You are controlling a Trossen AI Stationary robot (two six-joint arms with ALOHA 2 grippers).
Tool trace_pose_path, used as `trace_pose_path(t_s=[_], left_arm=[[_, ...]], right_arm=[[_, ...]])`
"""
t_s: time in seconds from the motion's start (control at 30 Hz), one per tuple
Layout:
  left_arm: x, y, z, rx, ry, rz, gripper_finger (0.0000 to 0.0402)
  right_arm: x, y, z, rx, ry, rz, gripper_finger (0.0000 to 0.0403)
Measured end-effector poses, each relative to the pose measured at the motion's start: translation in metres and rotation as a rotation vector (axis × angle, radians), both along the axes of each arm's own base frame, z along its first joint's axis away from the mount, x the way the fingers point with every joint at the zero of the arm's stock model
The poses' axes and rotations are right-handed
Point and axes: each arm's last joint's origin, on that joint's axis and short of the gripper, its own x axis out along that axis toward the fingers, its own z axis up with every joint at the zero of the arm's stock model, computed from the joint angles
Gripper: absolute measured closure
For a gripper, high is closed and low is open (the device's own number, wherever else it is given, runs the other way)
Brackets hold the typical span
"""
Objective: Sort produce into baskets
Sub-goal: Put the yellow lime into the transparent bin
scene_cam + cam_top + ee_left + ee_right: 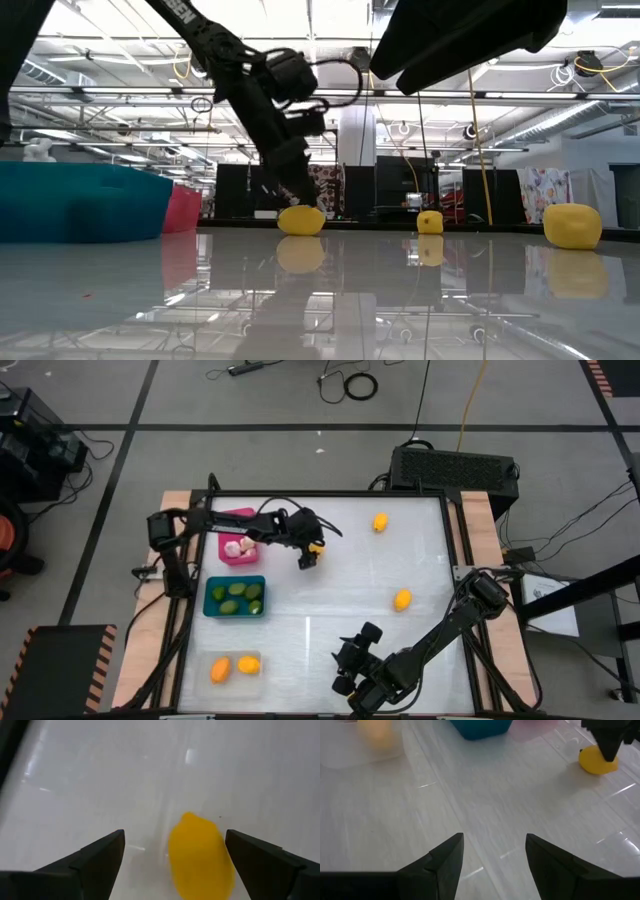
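Left gripper point(172, 865) sits low over a yellow fruit point(200, 857) on the tabletop point(330, 590), just right of the pink bin point(238, 520); fingers spread wide, fruit between them, nearer one finger. Right gripper point(495, 855) waits near the front edge, fingers apart.

The table point(330, 590) was viewed from straight overhead and from surface level across it, while each wrist camera was aimed down closely past its own fingers (the yellow fruit point(200, 857) under the left arm was shared by all four views).
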Motion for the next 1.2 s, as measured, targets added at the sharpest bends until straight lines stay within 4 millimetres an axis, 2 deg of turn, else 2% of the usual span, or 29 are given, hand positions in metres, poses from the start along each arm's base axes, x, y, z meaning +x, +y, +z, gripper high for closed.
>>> trace_pose_path(t_s=[0.23, 0.5, 1.0, 1.1, 1.2], left_arm=[[0.005, 0.0, -0.023, -0.084, 0.032, -0.011, 0.0048], [0.005, -0.001, -0.026, -0.09, 0.04, -0.015, 0.0053], [0.005, -0.001, -0.025, -0.088, 0.04, -0.022, 0.0199], [0.004, -0.002, -0.016, -0.097, 0.012, -0.033, 0.022], [-0.001, -0.005, 0.004, -0.121, -0.034, -0.055, 0.0226]], right_arm=[[0.0, 0.0, 0.0, 0.0, 0.0, 0.001, 0.0197], [0.0, 0.0, 0.0, -0.005, 0.005, 0.003, 0.0197], [0.0, 0.0, 0.0, -0.004, 0.006, 0.002, 0.0197], [0.0, 0.0, 0.0, 0.001, 0.007, 0.0, 0.0197], [-0.001, 0.0, 0.0, 0.004, 0.008, 0.001, 0.0197]])
